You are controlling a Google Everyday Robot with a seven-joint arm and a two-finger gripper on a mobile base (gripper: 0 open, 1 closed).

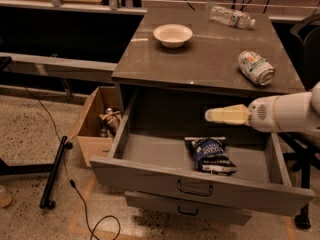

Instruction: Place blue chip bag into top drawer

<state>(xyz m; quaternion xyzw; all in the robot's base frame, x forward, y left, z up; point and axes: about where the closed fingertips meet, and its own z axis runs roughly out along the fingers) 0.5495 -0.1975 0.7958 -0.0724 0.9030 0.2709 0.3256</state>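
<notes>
Blue chip bag (211, 155) is sitting flat on the floor of the top drawer (150, 176), right of centre and close to the front wall, label side up. It lies well below the rim, so my guess is nothing would catch if the drawer gets pushed in. As far as I can judge, the placing part is basically done.

Your gripper (209, 115) hangs above the bag, clearly apart from it, just under the front edge of the table (210, 59), with the arm coming in from the right. The jaws aren't holding anything, but from this angle you can't tell whether they're open or closed, so I won't guess. That spot makes sense: it's high enough not to nudge the bag, and the drawer being pulled far out is what gives the arm room in there at all.

Up top, the bowl (172, 34), the can (256, 67) on its side and the bottle (231, 17) are all well away from the action. If you back out, I'd watch the table edge right above the gripper.
</notes>
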